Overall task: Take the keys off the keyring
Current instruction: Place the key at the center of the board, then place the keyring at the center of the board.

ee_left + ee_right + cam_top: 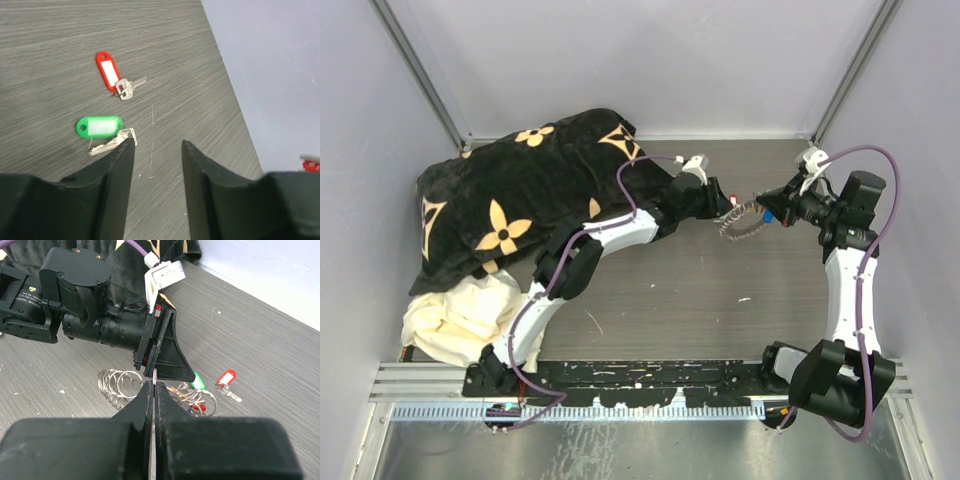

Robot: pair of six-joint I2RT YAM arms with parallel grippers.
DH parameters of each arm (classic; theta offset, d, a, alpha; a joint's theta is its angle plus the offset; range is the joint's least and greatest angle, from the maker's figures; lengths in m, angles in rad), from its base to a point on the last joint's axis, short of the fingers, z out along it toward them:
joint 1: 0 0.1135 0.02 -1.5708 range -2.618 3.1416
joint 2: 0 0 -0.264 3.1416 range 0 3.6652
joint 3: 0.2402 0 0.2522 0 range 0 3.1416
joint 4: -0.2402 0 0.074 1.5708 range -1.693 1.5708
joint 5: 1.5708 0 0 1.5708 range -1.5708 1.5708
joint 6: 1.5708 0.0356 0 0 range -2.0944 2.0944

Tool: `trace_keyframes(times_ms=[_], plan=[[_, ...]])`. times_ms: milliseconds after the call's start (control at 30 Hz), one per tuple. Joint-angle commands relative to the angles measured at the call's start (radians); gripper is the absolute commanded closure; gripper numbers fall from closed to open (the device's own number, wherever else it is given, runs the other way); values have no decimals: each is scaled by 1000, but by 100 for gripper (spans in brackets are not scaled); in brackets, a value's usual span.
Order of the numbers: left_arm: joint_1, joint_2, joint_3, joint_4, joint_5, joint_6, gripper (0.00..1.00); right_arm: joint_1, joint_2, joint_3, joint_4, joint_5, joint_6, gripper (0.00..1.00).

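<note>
Keyring wire pinched in right gripper, jaws almost touching. Left gripper partly open, empty, crowding right's tips head-on. Green-tagged key at left's fingertip, red-tagged key beyond it on table. Black blanket behind left arm.

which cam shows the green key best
Left wrist: the green key lies whole on the table by the left gripper. Right wrist shows only its green end past that gripper. Top view: too small to find.
</note>
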Motion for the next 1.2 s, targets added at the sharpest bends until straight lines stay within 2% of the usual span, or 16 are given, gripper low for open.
trace_keyframes(times_ms=[0,67,167,300,400,467,500,533,633,767,867,1000,1167], plan=[[8,-113,-9,6,-117,83,51,-18,-24,-6,73,-38,29,99],[8,-239,-132,44,-126,165,49,-19,-26,-21,69,-62,18,99],[1,-489,-403,140,-132,309,46,-20,-36,-39,56,-121,-5,99],[3,-856,-767,241,-96,394,31,-17,-47,-66,52,-208,-5,99],[13,-1082,-969,199,-22,420,18,44,-40,-75,19,-204,-34,99],[29,-1234,-1061,112,39,415,14,138,-39,-58,-74,-136,-143,99],[36,-1303,-1088,44,62,415,13,193,-39,-51,-106,-98,-173,99],[40,-1373,-1105,-44,75,420,9,240,-40,-52,-112,-72,-185,99],[50,-1565,-1116,-302,46,469,1,352,-31,-68,-31,-52,-132,99],[60,-1778,-1099,-550,-99,539,2,530,30,-40,46,34,-104,99],[76,-1845,-1087,-674,-217,524,2,650,112,17,110,93,-78,98],[123,-1858,-1112,-717,-206,414,2,757,238,130,215,201,-20,97],[169,-1923,-1162,-675,-196,326,2,846,401,198,418,295,160,99]])
